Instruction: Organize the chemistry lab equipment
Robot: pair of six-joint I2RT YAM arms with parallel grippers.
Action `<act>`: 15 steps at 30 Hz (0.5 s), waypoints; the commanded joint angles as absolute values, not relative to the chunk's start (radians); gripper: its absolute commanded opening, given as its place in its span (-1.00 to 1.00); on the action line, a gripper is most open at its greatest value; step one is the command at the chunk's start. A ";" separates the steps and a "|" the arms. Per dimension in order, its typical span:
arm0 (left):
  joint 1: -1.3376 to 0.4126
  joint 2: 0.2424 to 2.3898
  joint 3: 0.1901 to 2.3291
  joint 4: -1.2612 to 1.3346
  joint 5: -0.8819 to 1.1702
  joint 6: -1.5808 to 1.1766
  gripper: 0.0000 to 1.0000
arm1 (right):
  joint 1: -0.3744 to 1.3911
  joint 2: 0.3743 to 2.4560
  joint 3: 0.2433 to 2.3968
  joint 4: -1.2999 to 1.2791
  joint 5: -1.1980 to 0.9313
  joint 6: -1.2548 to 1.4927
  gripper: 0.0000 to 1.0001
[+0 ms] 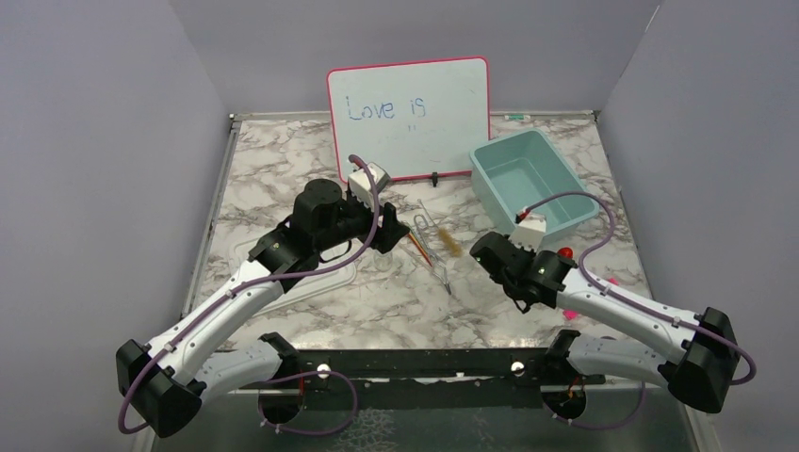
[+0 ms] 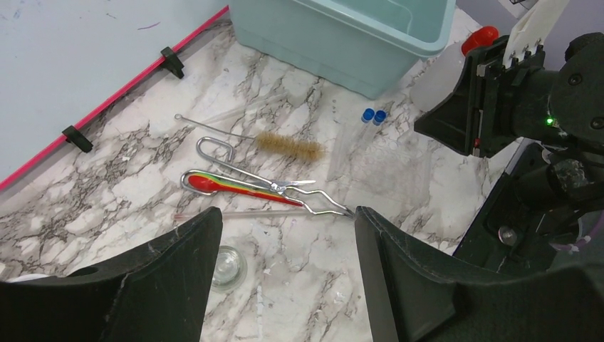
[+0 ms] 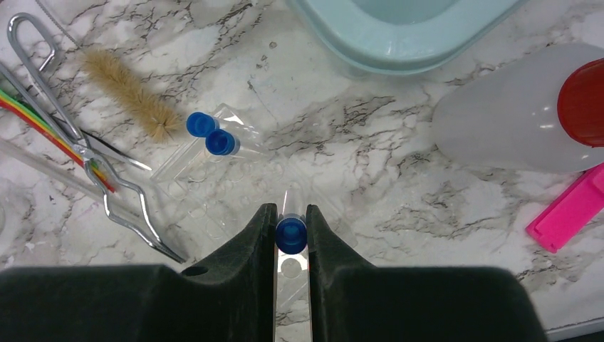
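Right wrist: we see right jaws clenched on a clear blue-capped tube (image 3: 290, 235), two more tubes (image 3: 220, 142) lying near the teal plastic tub (image 3: 399, 53); left jaws released.

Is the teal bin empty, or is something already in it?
Empty, it seems: from above, the bin shows only bare teal floor inside.
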State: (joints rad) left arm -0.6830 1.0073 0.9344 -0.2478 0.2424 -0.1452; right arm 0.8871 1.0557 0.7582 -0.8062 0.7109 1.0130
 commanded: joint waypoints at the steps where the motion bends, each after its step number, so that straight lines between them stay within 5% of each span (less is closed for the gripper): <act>1: -0.685 1.018 0.923 -0.222 0.228 -0.135 0.42 | 0.894 1.046 0.731 -0.747 0.802 1.039 -0.83; 15: -0.685 1.020 0.925 -0.222 0.236 -0.138 0.42 | 0.894 1.076 0.689 -0.642 0.777 1.012 -0.82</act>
